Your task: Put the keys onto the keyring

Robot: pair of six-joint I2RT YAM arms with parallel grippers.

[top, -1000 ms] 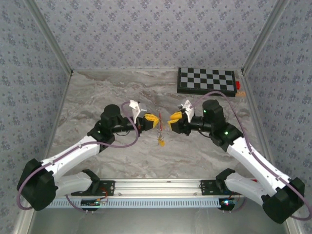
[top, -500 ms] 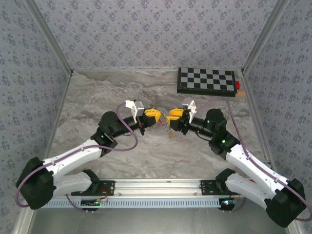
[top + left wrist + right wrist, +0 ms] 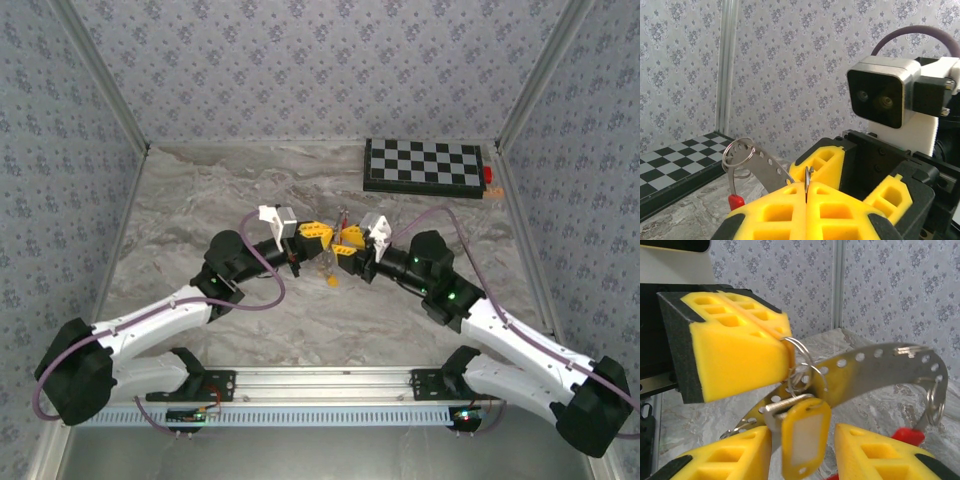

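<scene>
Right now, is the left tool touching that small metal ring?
Touching. Left wrist view: the left tool is shut, pinching the small metal ring between its fingers.

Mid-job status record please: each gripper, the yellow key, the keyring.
left gripper: shut, pinching a thin wire ring at its fingertips
right gripper: open, facing the left one, fingers either side of the yellow key
yellow key: hangs from small linked rings just below the left fingertips
keyring: perforated grey band arcing behind the key, red part at its lower end
key threaded on keyring: cannot tell
backdrop: chessboard at the far right of the table
</scene>
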